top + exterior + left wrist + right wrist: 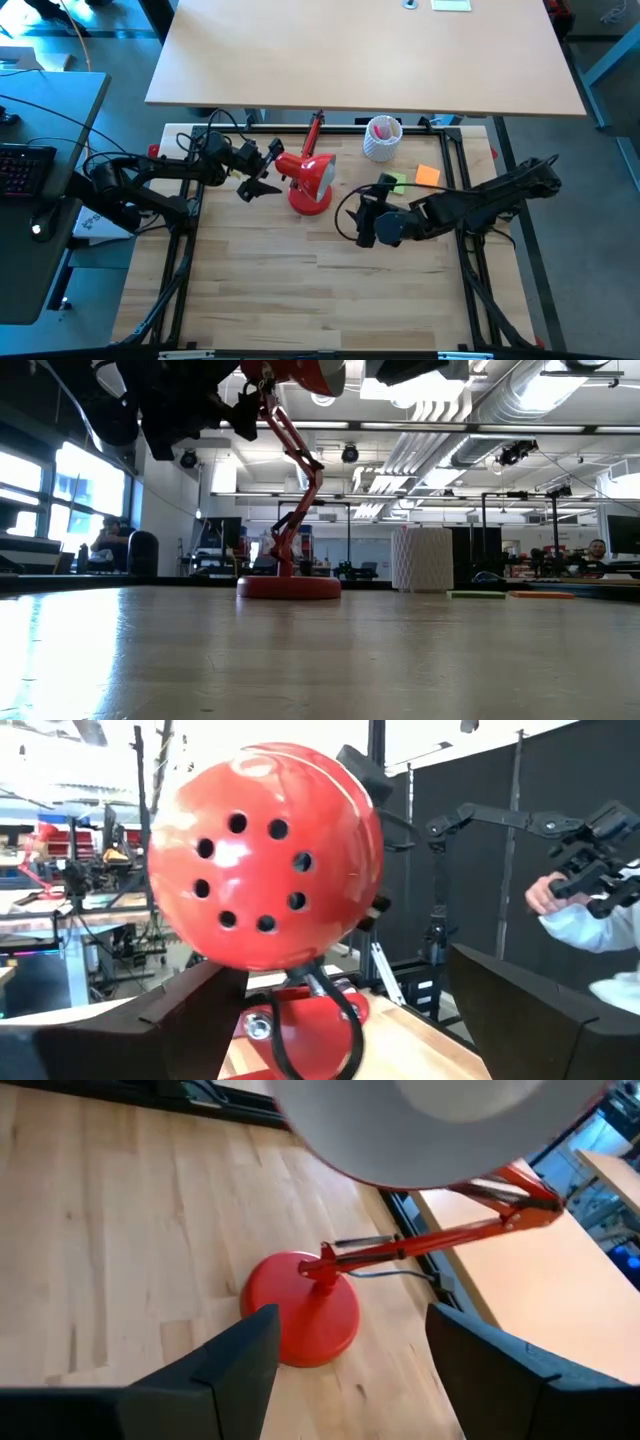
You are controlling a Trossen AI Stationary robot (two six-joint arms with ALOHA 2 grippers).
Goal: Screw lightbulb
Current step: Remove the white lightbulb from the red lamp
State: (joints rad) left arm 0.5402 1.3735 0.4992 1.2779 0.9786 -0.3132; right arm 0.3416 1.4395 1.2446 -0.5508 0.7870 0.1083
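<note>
Counts of the things seen on and around the wooden work table

One red desk lamp (312, 180) with a round base and a jointed arm was counted, its domed metal shade pierced by eight small round vent holes (236, 823). One white perforated cup (381, 139) was seen, and two flat sticky-note pads were counted near it: one green (398, 181) and one orange (427, 176). Two dark robot arms were counted, a left arm (150, 172) and a right arm (480, 203). One black keyboard (22, 168) was noted on a side desk. One white lightbulb could be made out inside the lamp's shade.
</note>
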